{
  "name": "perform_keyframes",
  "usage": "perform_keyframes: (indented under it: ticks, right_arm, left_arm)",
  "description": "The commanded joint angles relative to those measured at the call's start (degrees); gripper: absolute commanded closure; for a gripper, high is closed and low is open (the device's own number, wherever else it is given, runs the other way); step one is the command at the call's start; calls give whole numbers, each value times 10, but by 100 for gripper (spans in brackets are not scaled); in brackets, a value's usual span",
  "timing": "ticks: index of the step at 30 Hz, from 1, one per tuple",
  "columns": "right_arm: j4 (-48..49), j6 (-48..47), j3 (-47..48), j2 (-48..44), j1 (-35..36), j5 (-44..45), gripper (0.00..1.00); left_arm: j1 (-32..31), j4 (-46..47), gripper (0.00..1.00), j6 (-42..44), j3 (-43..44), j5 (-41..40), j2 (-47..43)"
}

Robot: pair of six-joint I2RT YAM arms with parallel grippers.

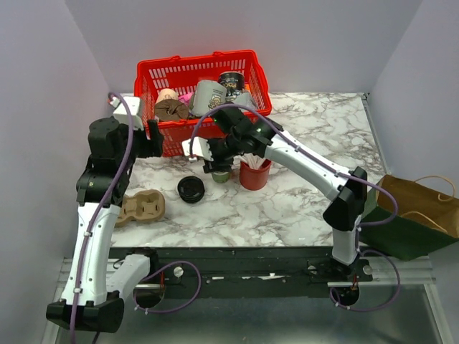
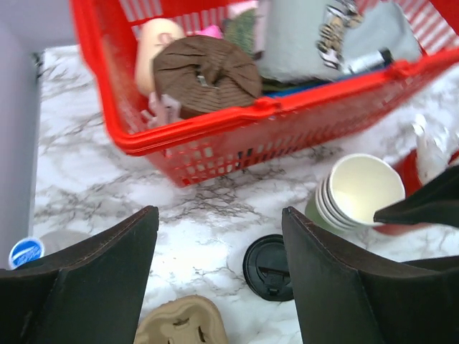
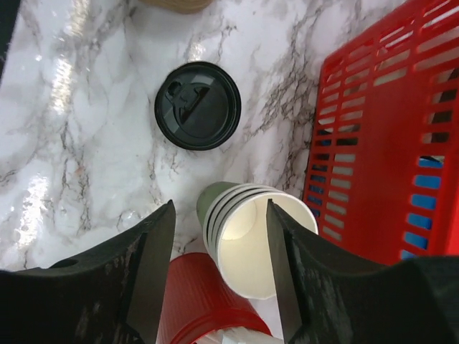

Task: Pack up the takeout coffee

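No lidded olive-green cup shows in any view. A round black lid [image 1: 191,189] lies alone on the marble, also in the left wrist view [image 2: 269,266] and the right wrist view [image 3: 197,105]. A stack of lidless green cups [image 1: 221,175] stands beside it [image 3: 247,251]. My right gripper [image 1: 215,162] is open just above this stack [image 3: 220,208]. One finger is over the top cup's mouth and the other is outside its wall. My left gripper [image 1: 152,137] is open and empty [image 2: 219,215], high up at the red basket's front left corner.
A red basket [image 1: 201,66] full of items stands at the back [image 2: 215,136]. A red cup of white sticks [image 1: 254,174] stands right of the stack [image 3: 201,294]. A pulp cup carrier [image 1: 141,206] lies front left [image 2: 179,322]. A brown paper bag [image 1: 416,208] stands off the table's right edge.
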Motion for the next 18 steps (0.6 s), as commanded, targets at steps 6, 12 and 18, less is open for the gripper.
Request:
perform_keyframes:
  ticks: [6, 12, 18]
  right_arm:
    - [-18, 11, 16, 49, -3, 95, 46]
    - [-32, 37, 11, 60, -3, 113, 52]
    - [-53, 34, 0, 58, -2, 94, 56]
  left_arm:
    - [85, -47, 22, -122, 23, 11, -26]
    - [91, -49, 22, -113, 9, 13, -44]
    - [96, -45, 22, -112, 4, 19, -50]
